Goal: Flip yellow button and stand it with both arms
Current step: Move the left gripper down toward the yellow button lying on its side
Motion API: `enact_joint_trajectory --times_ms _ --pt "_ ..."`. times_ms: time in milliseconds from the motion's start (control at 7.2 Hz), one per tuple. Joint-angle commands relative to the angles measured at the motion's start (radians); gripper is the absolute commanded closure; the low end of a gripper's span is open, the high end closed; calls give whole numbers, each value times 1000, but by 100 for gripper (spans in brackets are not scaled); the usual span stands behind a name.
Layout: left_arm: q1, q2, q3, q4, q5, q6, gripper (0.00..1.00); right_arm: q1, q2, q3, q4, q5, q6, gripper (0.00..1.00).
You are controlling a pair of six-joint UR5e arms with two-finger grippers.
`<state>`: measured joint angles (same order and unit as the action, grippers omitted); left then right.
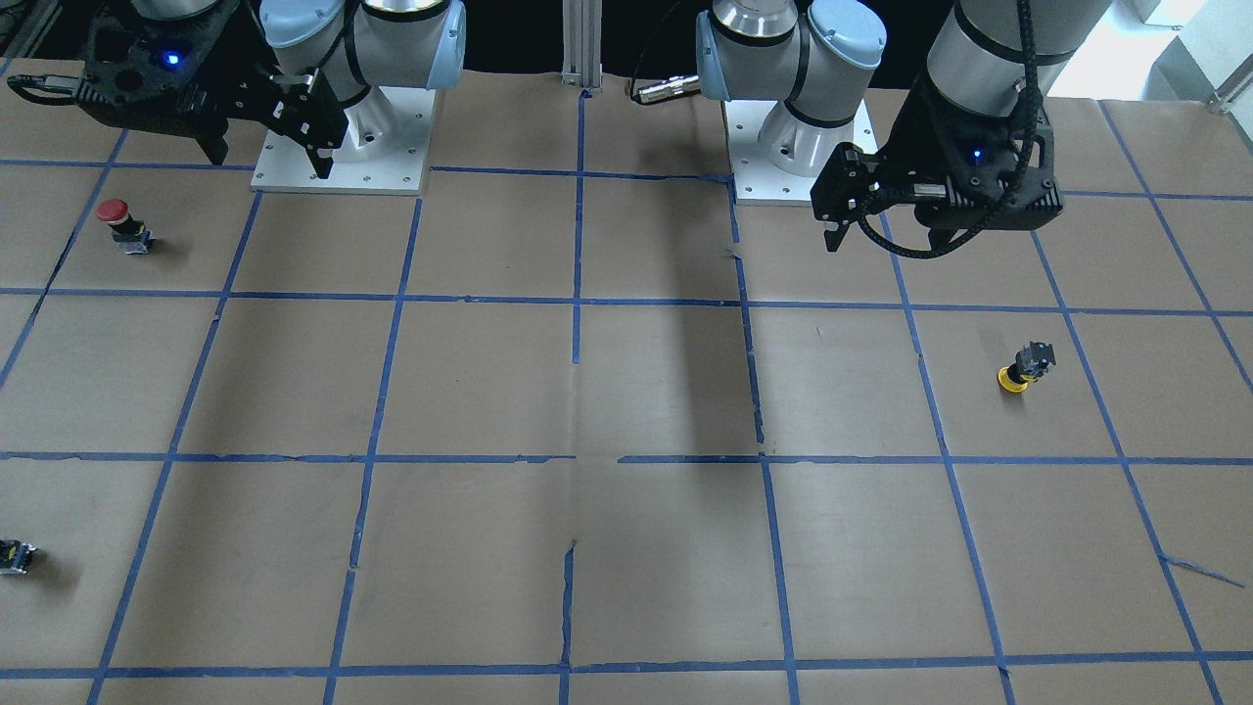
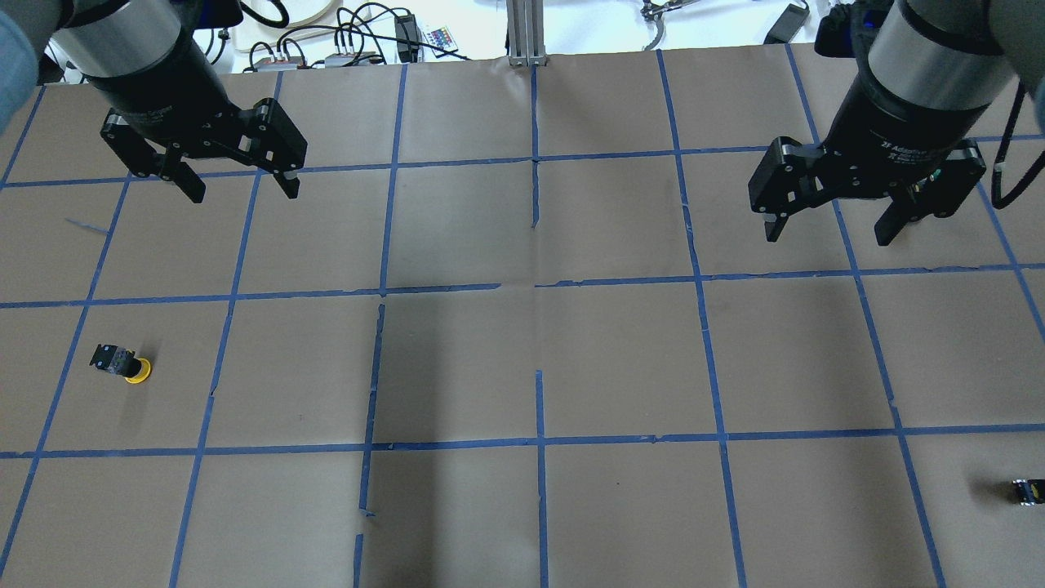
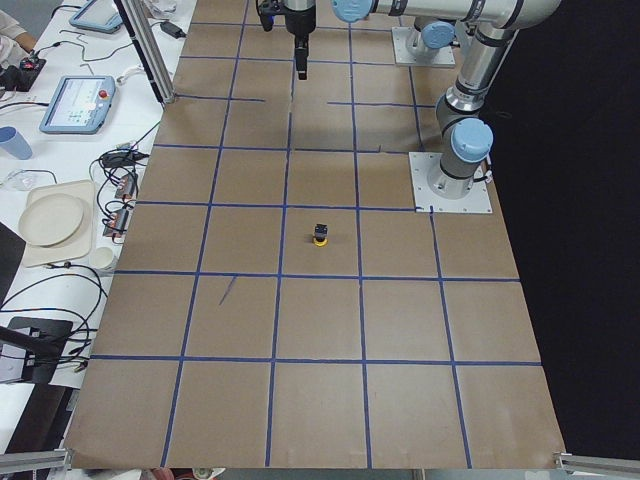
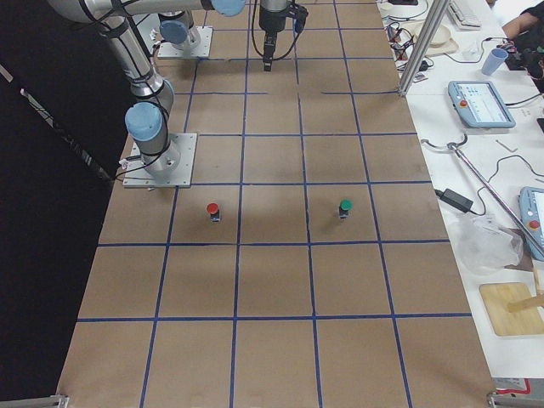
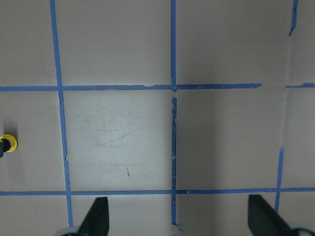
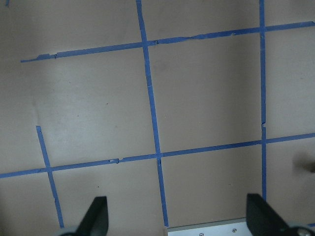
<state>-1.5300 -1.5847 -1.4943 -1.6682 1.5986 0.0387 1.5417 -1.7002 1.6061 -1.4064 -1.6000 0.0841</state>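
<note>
The yellow button (image 2: pixel 122 365) sits on the brown paper at the robot's left, apparently cap down with its black body up. It also shows in the front view (image 1: pixel 1020 369), the exterior left view (image 3: pixel 320 236) and at the left edge of the left wrist view (image 5: pixel 6 143). My left gripper (image 2: pixel 243 193) (image 1: pixel 881 240) (image 5: pixel 179 221) hangs open and empty above the table, well clear of the button. My right gripper (image 2: pixel 827 237) (image 1: pixel 269 164) (image 6: pixel 178 221) hangs open and empty over the table's right side.
A red-capped button (image 1: pixel 119 221) (image 4: pixel 212 210) stands near the right arm's base plate (image 1: pixel 343 147). The small black block (image 1: pixel 15 556) (image 2: pixel 1027 492) at the front view's left edge is a green-capped button. It also shows in the exterior right view. Blue tape lines grid the paper.
</note>
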Motion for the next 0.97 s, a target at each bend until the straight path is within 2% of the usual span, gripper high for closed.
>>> enact_joint_trajectory --times_ms 0,278,417,833 --pt "4 -4 3 8 30 7 0 0 1 0 0 0 0 0" --pt "8 -4 -7 10 30 35 0 0 1 0 0 2 5 0" --pt "13 -4 -11 8 35 112 0 0 1 0 7 -1 5 0" --pt "193 -8 -84 25 34 352 0 0 -1 -2 3 -6 -12 0"
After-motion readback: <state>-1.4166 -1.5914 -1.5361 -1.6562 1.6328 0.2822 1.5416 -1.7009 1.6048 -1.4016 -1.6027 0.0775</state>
